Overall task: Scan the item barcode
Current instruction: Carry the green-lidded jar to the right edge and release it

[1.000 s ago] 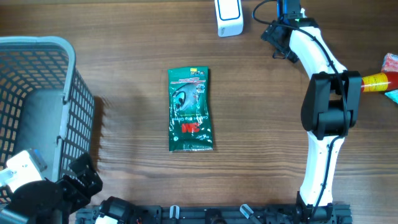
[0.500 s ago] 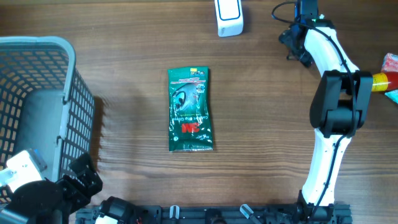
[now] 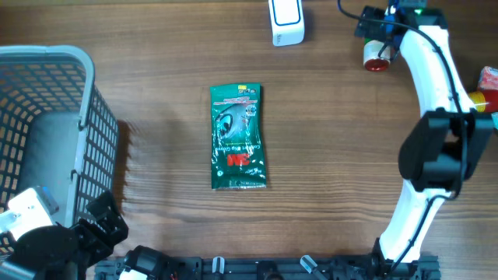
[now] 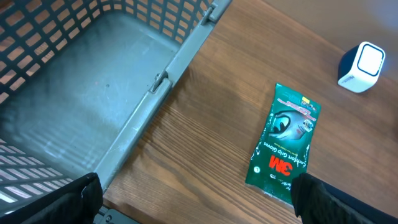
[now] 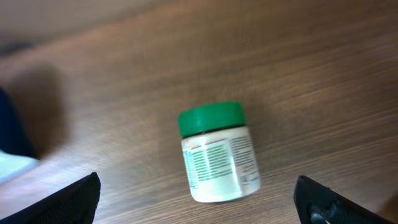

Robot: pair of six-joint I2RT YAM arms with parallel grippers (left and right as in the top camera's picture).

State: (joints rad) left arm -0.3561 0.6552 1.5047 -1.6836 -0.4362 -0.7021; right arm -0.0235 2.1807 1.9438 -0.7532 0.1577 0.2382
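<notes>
A green 3M packet (image 3: 238, 138) lies flat in the middle of the table, also in the left wrist view (image 4: 284, 144). The white barcode scanner (image 3: 285, 21) stands at the far edge (image 4: 361, 66). A small white jar with a green lid (image 5: 218, 153) lies on its side on the wood, and from overhead the jar (image 3: 377, 56) is right of the scanner. My right gripper (image 3: 373, 31) hovers over the jar, open (image 5: 199, 198), its fingers wide on either side and not touching it. My left gripper (image 4: 199, 208) is open and empty at the near left, beside the basket.
A grey mesh basket (image 3: 87, 117) fills the left side, its rim (image 4: 168, 81) close to my left gripper. The white housing of my left arm is at its near corner. Red and yellow items (image 3: 484, 92) lie at the right edge.
My right arm has swung right and toward the far edge. The jar, hidden under the gripper before, now shows beneath it. The left arm and packet have not moved.
</notes>
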